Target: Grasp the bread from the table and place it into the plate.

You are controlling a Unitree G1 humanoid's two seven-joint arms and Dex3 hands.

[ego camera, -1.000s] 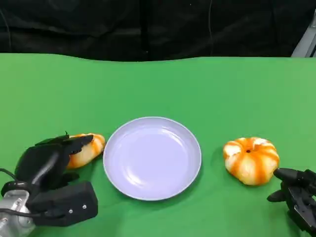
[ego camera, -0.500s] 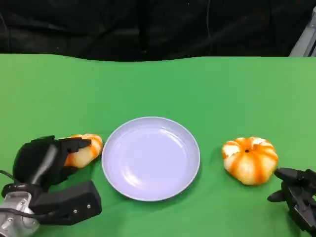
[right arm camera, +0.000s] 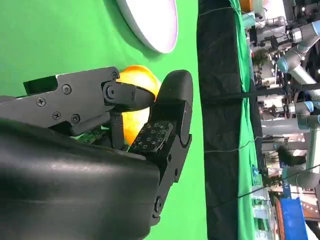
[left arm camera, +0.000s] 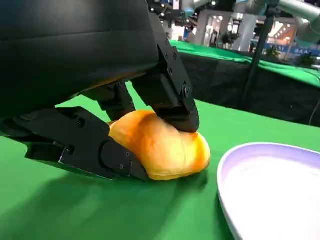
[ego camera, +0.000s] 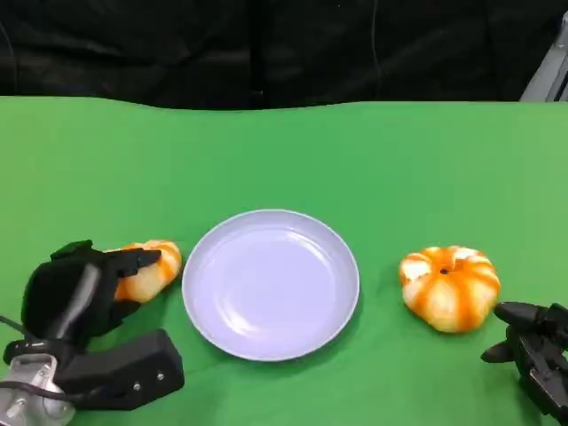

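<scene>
A long orange-glazed bread (ego camera: 153, 269) lies on the green table just left of the lilac plate (ego camera: 271, 284). My left hand (ego camera: 78, 293) grips it from the near-left side. In the left wrist view the fingers (left arm camera: 172, 97) press on its top and side, and the bread (left arm camera: 160, 147) rests on the cloth beside the plate (left arm camera: 270, 192). A round orange-and-white bread (ego camera: 449, 287) sits right of the plate. My right hand (ego camera: 537, 355) hangs near the front right with fingers apart, close to the round bread (right arm camera: 136, 82) but holding nothing.
The green table (ego camera: 293, 151) stretches back to a black curtain. The plate (right arm camera: 150, 20) holds nothing. In the wrist views, other green tables and robot arms stand far behind.
My left hand has drawn slightly left and toward me, its fingers closing lower around the long bread, which shifted a little left. The right hand has stayed still.
</scene>
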